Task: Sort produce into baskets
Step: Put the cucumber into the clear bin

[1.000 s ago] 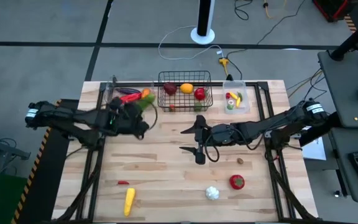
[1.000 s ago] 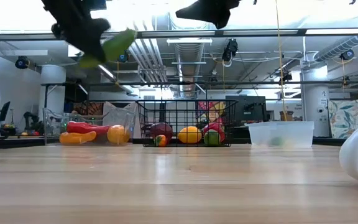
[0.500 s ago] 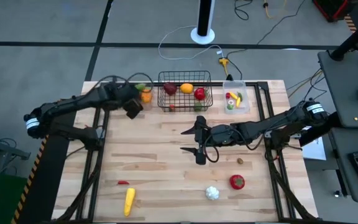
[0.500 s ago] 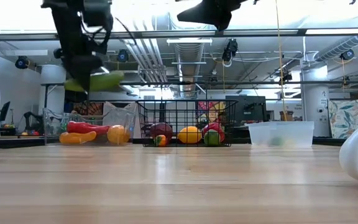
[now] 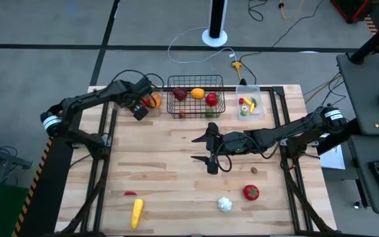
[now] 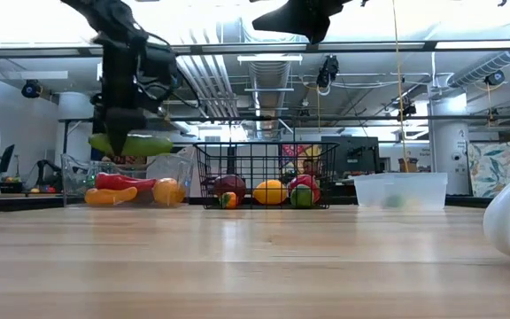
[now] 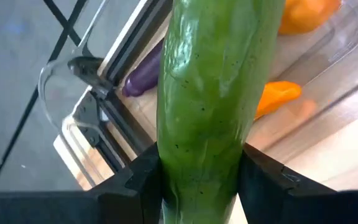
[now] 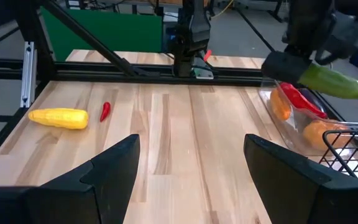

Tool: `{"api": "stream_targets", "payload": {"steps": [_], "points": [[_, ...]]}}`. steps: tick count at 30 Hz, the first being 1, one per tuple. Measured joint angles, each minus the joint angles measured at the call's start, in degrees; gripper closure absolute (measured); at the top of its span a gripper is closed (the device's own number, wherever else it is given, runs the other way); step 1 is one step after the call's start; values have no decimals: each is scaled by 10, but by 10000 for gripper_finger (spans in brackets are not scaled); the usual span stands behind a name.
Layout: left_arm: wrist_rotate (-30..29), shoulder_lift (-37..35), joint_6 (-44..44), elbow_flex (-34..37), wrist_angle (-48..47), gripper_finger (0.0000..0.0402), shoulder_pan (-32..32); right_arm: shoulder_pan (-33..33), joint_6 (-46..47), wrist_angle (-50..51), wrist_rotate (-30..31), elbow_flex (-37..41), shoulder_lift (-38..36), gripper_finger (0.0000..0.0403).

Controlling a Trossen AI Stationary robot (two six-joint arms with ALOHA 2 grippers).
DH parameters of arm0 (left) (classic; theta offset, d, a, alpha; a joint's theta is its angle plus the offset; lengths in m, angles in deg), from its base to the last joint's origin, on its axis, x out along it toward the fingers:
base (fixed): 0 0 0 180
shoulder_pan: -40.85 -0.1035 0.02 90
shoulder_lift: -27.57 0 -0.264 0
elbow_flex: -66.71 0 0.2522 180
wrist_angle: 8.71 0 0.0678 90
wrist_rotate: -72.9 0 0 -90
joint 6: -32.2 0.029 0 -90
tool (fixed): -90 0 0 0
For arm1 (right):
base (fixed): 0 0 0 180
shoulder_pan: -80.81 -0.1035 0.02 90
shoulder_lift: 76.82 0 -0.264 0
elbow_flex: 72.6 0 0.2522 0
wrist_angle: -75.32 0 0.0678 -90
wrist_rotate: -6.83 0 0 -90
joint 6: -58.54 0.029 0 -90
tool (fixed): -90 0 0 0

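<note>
My left gripper (image 5: 140, 106) is shut on a green cucumber (image 6: 133, 143) and hangs over the wide clear bin (image 6: 76, 170) at the table's far left. An orange (image 6: 167, 190), a red pepper (image 6: 118, 182) and a purple eggplant (image 7: 143, 76) lie in that bin. The black wire basket (image 5: 196, 99) beside it holds several round pieces, and the small clear bin (image 5: 250, 105) holds a few more. My right gripper (image 5: 208, 148) waits open above the middle of the table, holding nothing. My left gripper pinches the cucumber's two long sides (image 7: 169, 165) between its two fingers (image 7: 143, 177), off its middle toward one end. The fingers slant down from above and lie across the cucumber. It hangs roughly level, clear above the wide bin.
On the near half of the table lie a yellow corn cob (image 5: 137, 212), a small red chili (image 5: 130, 193), a white garlic (image 5: 224, 204), a red tomato (image 5: 251, 192) and a small brown piece (image 5: 254, 170). Bare wood lies between them and the baskets.
My left gripper has swung from over the open table toward the far edge, over the wide bin, sinking a little and turning as it went. The cucumber went with it, from tilted to roughly level.
</note>
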Motion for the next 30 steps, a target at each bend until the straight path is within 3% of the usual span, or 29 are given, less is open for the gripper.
{"api": "stream_targets", "payload": {"steps": [10, 20, 30], "points": [[-30, 78, 120, -65, -50, 255, -24, 0, 1, 15, 0, 0, 0, 124], [-31, 97, 272, -94, -49, 255, -42, 0, 2, 16, -5, 5, 0, 124], [-47, 123, 284, -93, -49, 255, -72, 0, 7, 16, -5, 7, 0, 124]]}}
